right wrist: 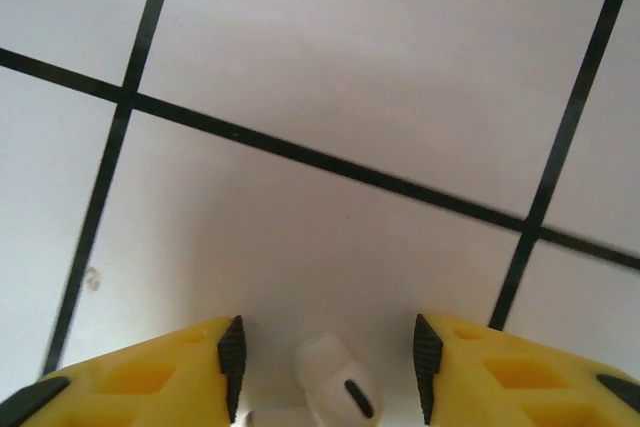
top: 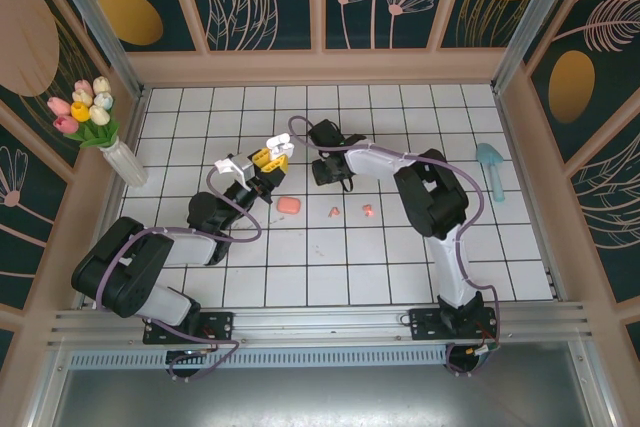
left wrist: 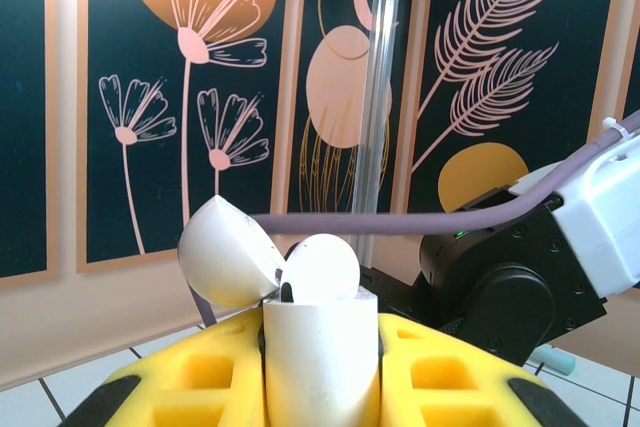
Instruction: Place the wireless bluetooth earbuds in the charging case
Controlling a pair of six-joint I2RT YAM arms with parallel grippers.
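Left claw (left wrist: 320, 392): pressed together on the white charging case (left wrist: 320, 347), one yellow finger on each side of its body. It sits just left of centre in the top view (top: 266, 159).
White charging case: held upright with its lid (left wrist: 225, 252) swung open toward 10 o'clock in the left wrist view. In the top view the case (top: 280, 144) sticks out of the claw toward 1 o'clock.
Case contents: a rounded white bud (left wrist: 320, 267) with a small dark spot sits in the top of the case. How deep it sits cannot be told.
Right claw (right wrist: 328, 352): spread and pinching nothing, its black pads well apart, pointing down at the tiled table (right wrist: 330, 77).
White earbud (right wrist: 335, 387): between the spread fingers at 6 o'clock in the right wrist view, touching neither pad.
Right arm (top: 380, 162): its wrist end is at 3 o'clock from the left claw, close by.
Pink case (top: 289, 205): on the tiles at 5 o'clock from the left claw.
Pink earbuds: one (top: 335, 211) and another (top: 368, 211) lie on the tiles at 4 o'clock from the left claw, near each other but apart.
Pale blue object (top: 492, 165): on the tiles at 3 o'clock, well apart from both claws.
Vase of tulips (top: 120, 152): at 9 o'clock, by the left wall.
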